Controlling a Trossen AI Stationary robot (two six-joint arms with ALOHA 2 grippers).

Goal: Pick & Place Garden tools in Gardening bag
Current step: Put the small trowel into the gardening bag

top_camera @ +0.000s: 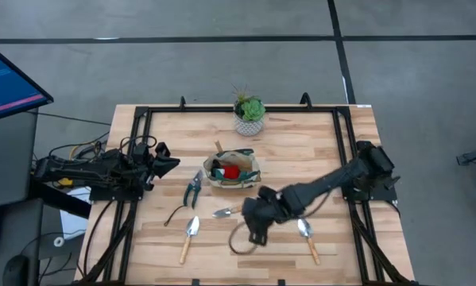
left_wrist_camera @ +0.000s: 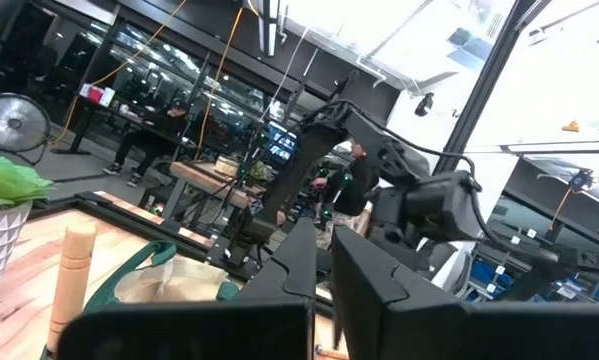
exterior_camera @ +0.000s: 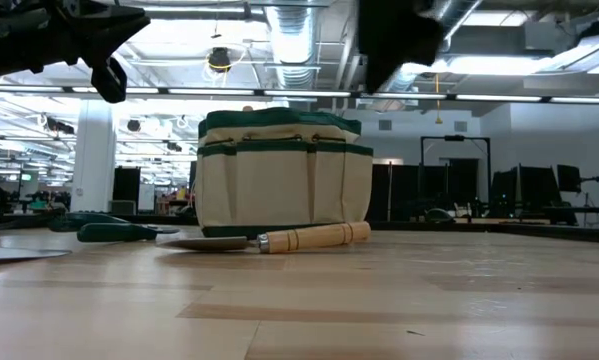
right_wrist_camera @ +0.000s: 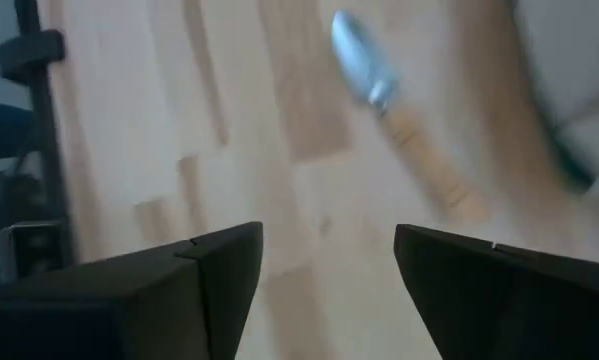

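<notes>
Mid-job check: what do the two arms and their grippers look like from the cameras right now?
Both arms are dark, near black, built of chunky jointed segments. The left arm has orange and yellow cabling bundled by its base. The right arm shows no coloured cables. The right gripper has two broad, flat-faced dark fingers with angular tips; the left gripper has matching blocky black fingers. No markings are visible.

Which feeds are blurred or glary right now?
Right wrist view: motion-smeared, the trowel and table soft beyond the open fingers. Left wrist view: skylight glare. Low view: bag sharp, ceiling lights bright. High view: evenly lit.
</notes>
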